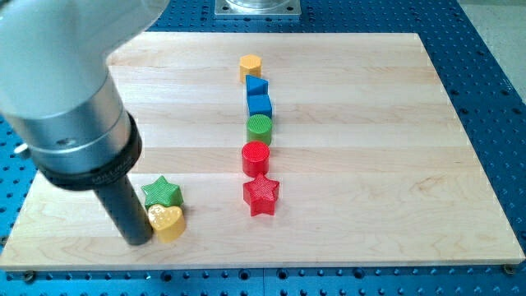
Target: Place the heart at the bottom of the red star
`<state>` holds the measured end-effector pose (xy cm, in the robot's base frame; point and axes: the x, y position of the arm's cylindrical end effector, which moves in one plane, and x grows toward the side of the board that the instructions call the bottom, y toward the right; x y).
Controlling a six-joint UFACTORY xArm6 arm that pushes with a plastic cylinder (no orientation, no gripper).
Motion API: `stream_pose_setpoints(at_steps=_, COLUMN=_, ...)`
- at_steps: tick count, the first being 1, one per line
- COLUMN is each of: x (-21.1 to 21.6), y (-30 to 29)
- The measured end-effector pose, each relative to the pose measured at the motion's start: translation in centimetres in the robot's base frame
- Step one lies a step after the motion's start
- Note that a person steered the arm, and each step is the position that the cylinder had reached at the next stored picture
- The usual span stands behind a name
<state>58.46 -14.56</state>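
The yellow heart (168,222) lies near the view's bottom, left of centre, touching the green star (162,193) just above it. My tip (138,241) stands right against the heart's left side. The red star (261,195) sits to the right of the heart, about a hundred pixels away and a little higher. The arm's large grey body (70,90) fills the view's upper left.
Above the red star runs a column of blocks: a red cylinder (256,157), a green cylinder (259,128), a blue cube (260,105), another blue block (256,85) and a small yellow block (251,65) at the top. The wooden board (394,164) lies on a blue perforated table.
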Motion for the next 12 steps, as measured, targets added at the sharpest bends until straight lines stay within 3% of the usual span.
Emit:
stream_pose_setpoints(at_steps=1, x=-2.1, y=0.7)
stream_pose_setpoints(at_steps=3, x=-1.1, y=6.8)
stream_pose_setpoints(at_steps=4, x=-1.2, y=7.2)
stream_pose_setpoints(at_steps=5, x=-0.5, y=2.9)
stream_pose_setpoints(at_steps=6, x=3.2, y=2.2)
stream_pose_setpoints(at_steps=10, x=3.4, y=9.2)
stream_pose_setpoints(at_steps=12, x=3.3, y=7.6)
